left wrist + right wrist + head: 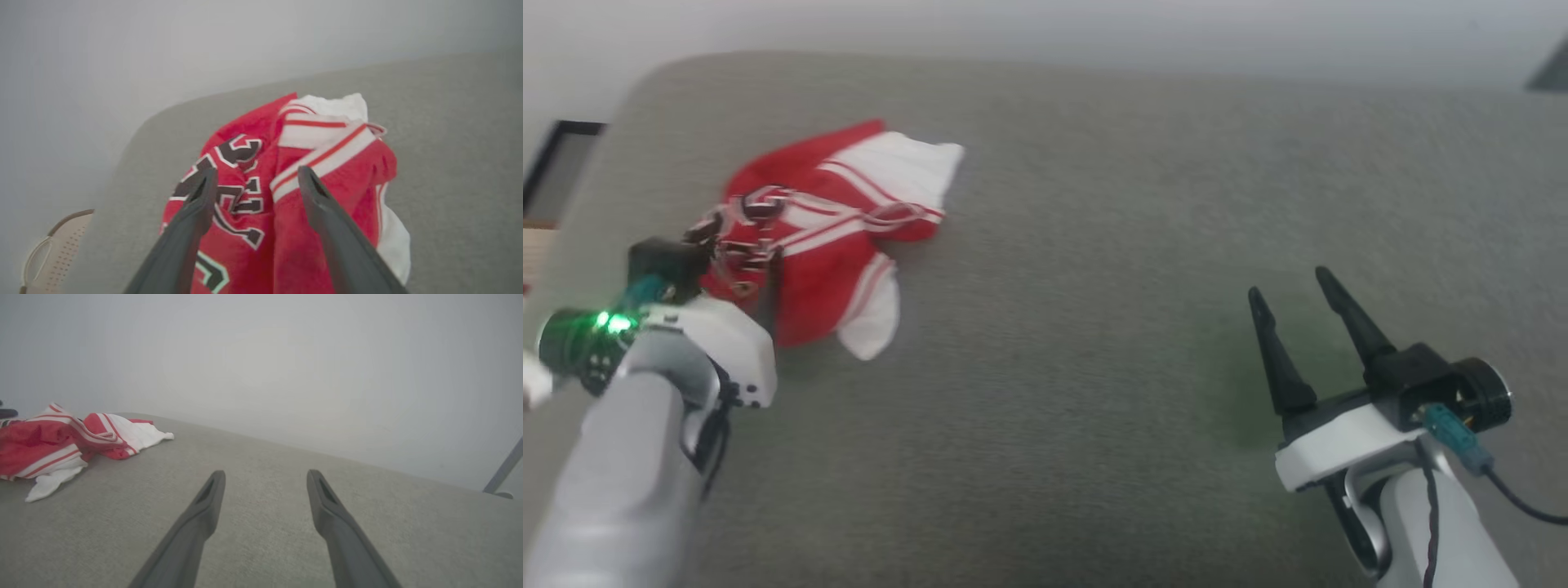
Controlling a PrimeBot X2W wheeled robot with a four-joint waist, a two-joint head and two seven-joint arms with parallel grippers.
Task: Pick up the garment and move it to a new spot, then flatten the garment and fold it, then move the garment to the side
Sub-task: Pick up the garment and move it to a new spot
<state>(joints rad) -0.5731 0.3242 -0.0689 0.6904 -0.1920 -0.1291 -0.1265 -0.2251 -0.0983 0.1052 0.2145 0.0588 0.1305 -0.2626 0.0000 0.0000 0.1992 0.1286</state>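
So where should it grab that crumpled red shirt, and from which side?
Probably the raised fold by the striped trim of the garment, coming from above: it lies bunched on the grey surface, so that ridge gives loose cloth to pinch. The open left end effector is poised over it.

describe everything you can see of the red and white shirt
The shirt is a small red jersey of soft, knit-looking cloth, with white short sleeves, red-and-white striped trim and dark, white-outlined lettering. It lies crumpled and bunched, not flat, near the far left corner of the grey padded surface, with one white sleeve spread outward. The left gripper hangs over it with its fingers open; whether they touch it cannot be told.
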